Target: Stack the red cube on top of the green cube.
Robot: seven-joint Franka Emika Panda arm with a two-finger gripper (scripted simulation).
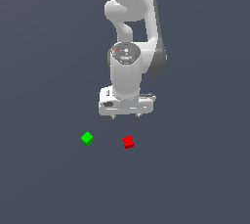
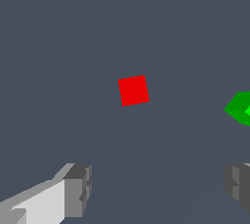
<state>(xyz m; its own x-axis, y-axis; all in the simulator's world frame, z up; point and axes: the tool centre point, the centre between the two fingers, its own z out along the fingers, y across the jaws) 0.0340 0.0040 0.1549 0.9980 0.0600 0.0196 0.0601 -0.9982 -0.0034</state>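
The red cube [image 1: 128,142] lies on the dark grey floor, and the wrist view shows it [image 2: 133,90] ahead of the fingertips. The green cube [image 1: 87,138] rests a short way off toward the exterior view's left; the wrist view cuts it off at the frame edge [image 2: 240,108]. My gripper [image 1: 126,116] hangs above the floor, slightly behind the red cube, touching neither cube. It is open, with its two grey fingertips [image 2: 78,189] spread wide and nothing between them [image 2: 158,189].
The white arm [image 1: 133,32] rises behind the gripper at the back of the scene. Apart from the two cubes, only flat dark grey floor [image 1: 195,179] shows around them.
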